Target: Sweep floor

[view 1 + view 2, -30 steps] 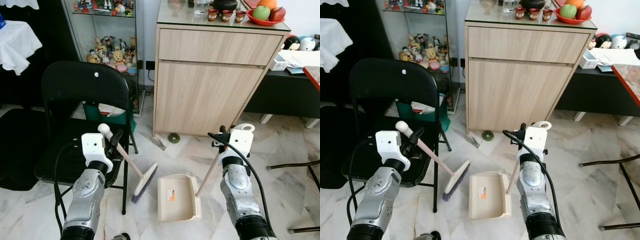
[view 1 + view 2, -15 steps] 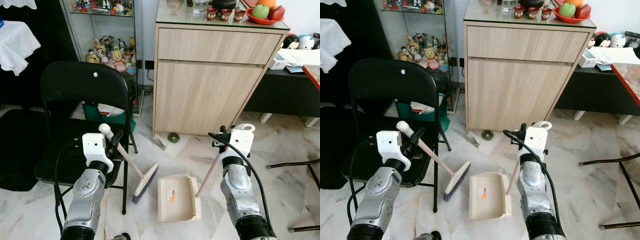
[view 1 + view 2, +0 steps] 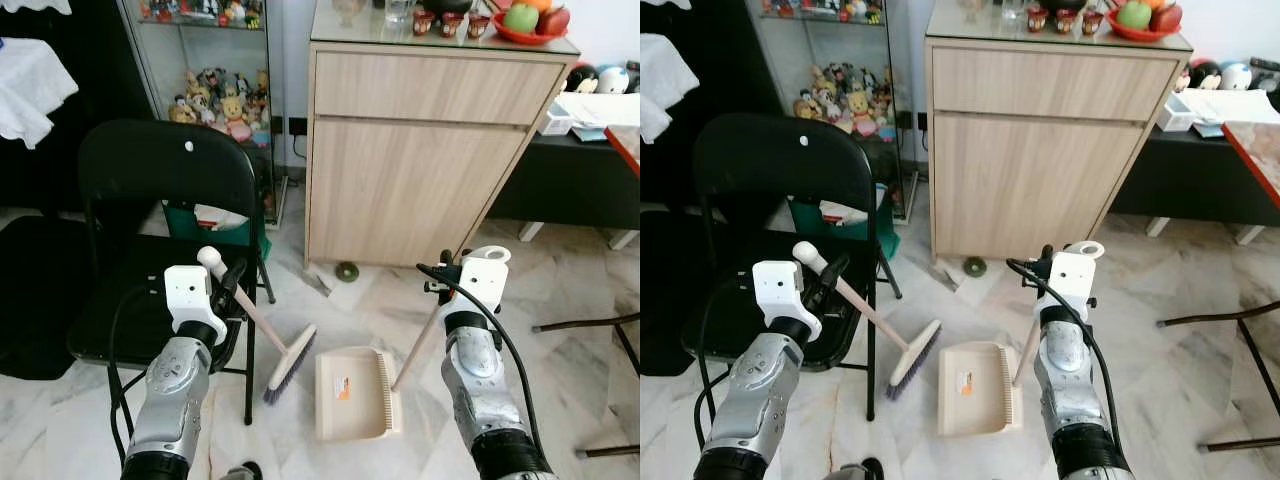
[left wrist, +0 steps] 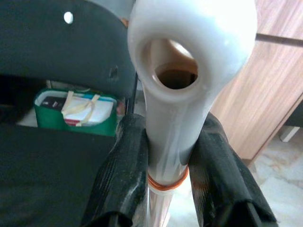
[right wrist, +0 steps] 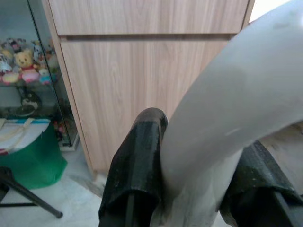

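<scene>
Gripping the broom [image 3: 262, 330] near its white handle end, left claw [image 4: 165, 161] sits lower left of the head view, both black fingers [image 4: 124, 170] pressed tight against the handle on either side. Black folding chair [image 3: 150, 190] stands just behind that arm at centre left, with a green bag [image 3: 215, 222] behind it and a glass cabinet [image 3: 215, 90] of plush toys at upper left. Broom slants down to the right, its purple-bristled head [image 3: 291, 366] on the marble floor [image 3: 560, 290] near lower centre. Just beside it to the right lies the beige dustpan [image 3: 355, 393], flat on the floor, its pale handle [image 3: 418, 344] rising up and right into the right claw [image 5: 191, 165], fingers closed around that handle. Wooden cabinet [image 3: 420, 150] fills upper centre, cups and a red fruit bowl [image 3: 528, 28] on its top surface. Small green round object [image 3: 347, 272] lies on the floor at the cabinet base.
</scene>
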### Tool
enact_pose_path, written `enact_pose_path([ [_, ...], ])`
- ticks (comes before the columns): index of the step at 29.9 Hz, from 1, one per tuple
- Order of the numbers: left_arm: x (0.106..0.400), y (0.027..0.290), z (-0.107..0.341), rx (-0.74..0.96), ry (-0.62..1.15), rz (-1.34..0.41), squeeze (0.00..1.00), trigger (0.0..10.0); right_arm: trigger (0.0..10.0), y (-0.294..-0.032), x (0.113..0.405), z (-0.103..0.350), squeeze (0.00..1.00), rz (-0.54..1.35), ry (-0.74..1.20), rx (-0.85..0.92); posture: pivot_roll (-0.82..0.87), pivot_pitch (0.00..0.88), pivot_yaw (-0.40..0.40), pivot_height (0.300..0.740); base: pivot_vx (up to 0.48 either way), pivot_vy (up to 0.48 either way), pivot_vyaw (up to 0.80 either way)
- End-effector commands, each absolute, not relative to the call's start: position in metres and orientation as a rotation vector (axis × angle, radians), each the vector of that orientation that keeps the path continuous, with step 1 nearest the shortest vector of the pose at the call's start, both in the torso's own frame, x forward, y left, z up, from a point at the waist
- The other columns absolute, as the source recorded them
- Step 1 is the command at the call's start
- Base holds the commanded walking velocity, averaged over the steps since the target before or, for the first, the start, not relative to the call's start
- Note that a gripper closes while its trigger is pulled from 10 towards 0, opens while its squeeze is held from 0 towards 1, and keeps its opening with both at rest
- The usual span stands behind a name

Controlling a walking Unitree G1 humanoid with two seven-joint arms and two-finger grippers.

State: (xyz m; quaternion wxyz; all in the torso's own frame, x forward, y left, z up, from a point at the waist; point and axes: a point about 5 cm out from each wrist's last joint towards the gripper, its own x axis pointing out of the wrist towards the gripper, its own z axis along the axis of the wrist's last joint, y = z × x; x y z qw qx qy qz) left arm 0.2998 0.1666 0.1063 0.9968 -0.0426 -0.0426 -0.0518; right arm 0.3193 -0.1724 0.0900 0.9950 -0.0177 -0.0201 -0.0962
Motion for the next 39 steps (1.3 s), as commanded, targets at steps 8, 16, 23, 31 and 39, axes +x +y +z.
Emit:
enact_pose_path([
  [8, 0.3007, 0.1649, 0.114, -0.095, -0.122, -0.116, 0.0, 10.0, 10.0, -0.1771, 0.3206, 0.0948, 0.0, -0.206, -0.066, -0.033, -0.04, 0.092, -0.035, 0.74, -0.29, 0.0, 0.0],
  [16, 0.301, 0.1649, 0.1143, -0.095, -0.125, -0.115, 0.0, 10.0, 10.0, -0.1757, 0.3212, 0.0947, 0.0, -0.2, -0.065, -0.032, -0.04, 0.085, -0.035, 0.74, -0.291, 0.0, 0.0],
  [23, 0.3014, 0.1653, 0.1147, -0.093, -0.126, -0.115, 0.0, 10.0, 10.0, -0.1749, 0.3214, 0.094, 0.0, -0.198, -0.065, -0.031, -0.04, 0.073, -0.033, 0.74, -0.291, 0.0, 0.0],
  [31, 0.302, 0.1653, 0.1152, -0.093, -0.127, -0.118, 0.0, 10.0, 10.0, -0.174, 0.322, 0.094, 0.0, -0.194, -0.066, -0.031, -0.04, 0.073, -0.032, 0.74, -0.285, 0.0, 0.0],
  [39, 0.302, 0.1658, 0.1152, -0.092, -0.126, -0.117, 0.0, 10.0, 10.0, -0.1738, 0.3225, 0.0939, 0.0, -0.193, -0.065, -0.031, -0.04, 0.074, -0.033, 0.74, -0.285, 0.0, 0.0],
])
